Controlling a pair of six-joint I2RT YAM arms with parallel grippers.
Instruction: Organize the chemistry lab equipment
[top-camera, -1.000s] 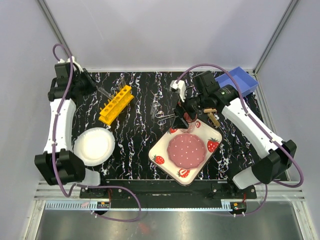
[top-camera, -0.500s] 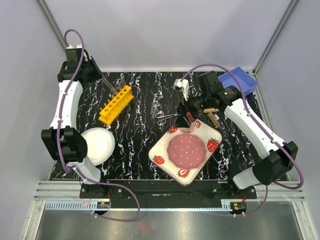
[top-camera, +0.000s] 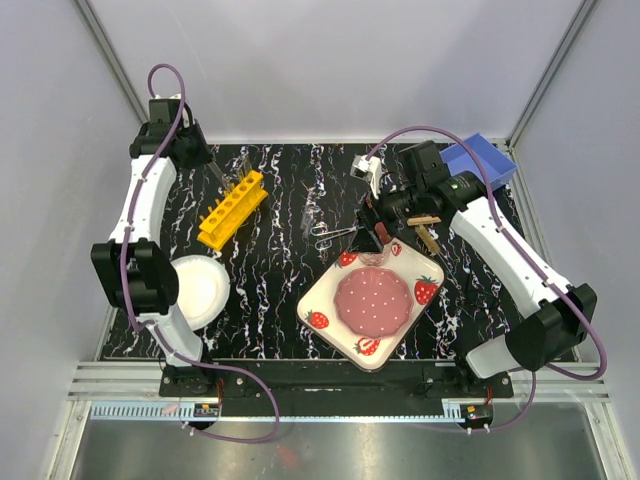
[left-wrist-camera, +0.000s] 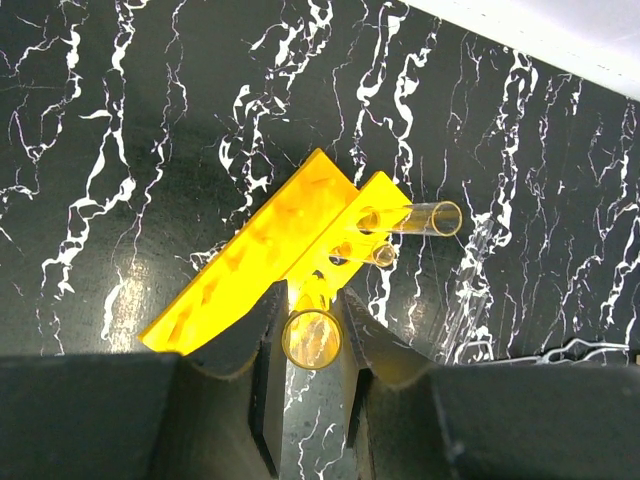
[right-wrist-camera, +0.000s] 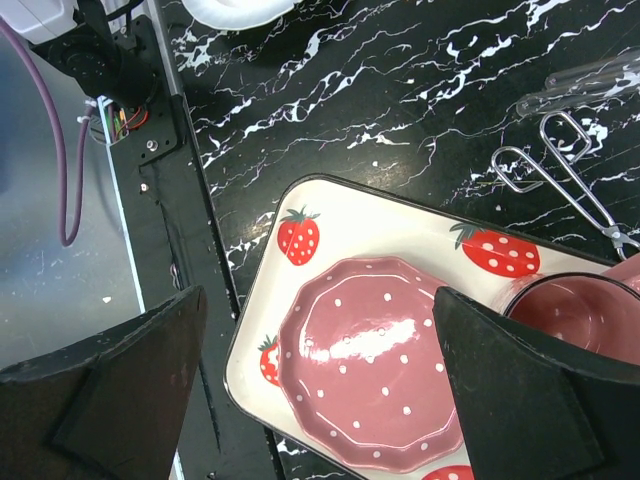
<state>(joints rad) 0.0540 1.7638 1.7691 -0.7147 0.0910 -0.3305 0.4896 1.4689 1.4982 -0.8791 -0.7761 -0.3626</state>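
The yellow rack (top-camera: 232, 208) lies at the far left of the black mat, with two clear tubes (left-wrist-camera: 430, 218) in the holes at its end. My left gripper (top-camera: 207, 160) is beyond that end, shut on another clear tube (left-wrist-camera: 311, 338) pointing toward the rack (left-wrist-camera: 290, 250). Loose clear tubes (top-camera: 310, 212) and the small metal tongs (top-camera: 330, 234) lie mid-table; the tongs also show in the right wrist view (right-wrist-camera: 560, 180). My right gripper (top-camera: 374, 230) hangs open and empty over the strawberry tray (right-wrist-camera: 300, 215), by the pink mug (right-wrist-camera: 580, 310). The wooden clamp (top-camera: 425, 236) lies to its right.
A pink dotted plate (top-camera: 373, 301) sits on the strawberry tray (top-camera: 320, 318). A round white plate (top-camera: 190, 290) is at the near left. A blue bin (top-camera: 478, 165) stands at the far right corner. Enclosure walls rise close behind the mat.
My left arm has reached farther out and to the right, carrying the tube to the rack's far end. My right arm has barely shifted.
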